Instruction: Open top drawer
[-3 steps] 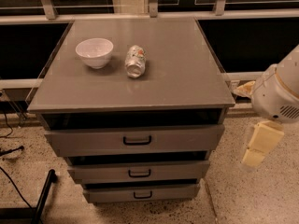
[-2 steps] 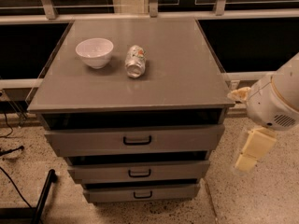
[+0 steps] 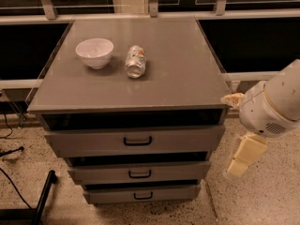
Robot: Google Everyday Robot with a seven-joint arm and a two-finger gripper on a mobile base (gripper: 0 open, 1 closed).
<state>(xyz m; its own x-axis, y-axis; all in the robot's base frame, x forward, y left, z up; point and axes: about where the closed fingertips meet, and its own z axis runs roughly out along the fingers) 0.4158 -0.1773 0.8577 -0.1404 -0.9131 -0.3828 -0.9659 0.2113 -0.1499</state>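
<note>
The top drawer (image 3: pixel 84 143) is the widest grey front, just under the cabinet top, with a small black loop handle (image 3: pixel 138 141) at its centre. It looks closed. The mid-sized drawer front (image 3: pixel 93 173) and the smallest drawer front (image 3: pixel 103 194) sit below it. My gripper (image 3: pixel 243 156) hangs from the white arm (image 3: pixel 274 104) at the right of the cabinet, a little higher than its top and clear of the handle, touching nothing.
A white bowl (image 3: pixel 94 52) and a can lying on its side (image 3: pixel 135 61) rest on the grey cabinet top (image 3: pixel 178 64). A window rail runs behind. A black stand leg (image 3: pixel 44 191) and cables lie on the speckled floor at the left.
The arm and gripper have moved left and slightly down, closer to the cabinet's right side. The drawers, bowl and can have not moved.
</note>
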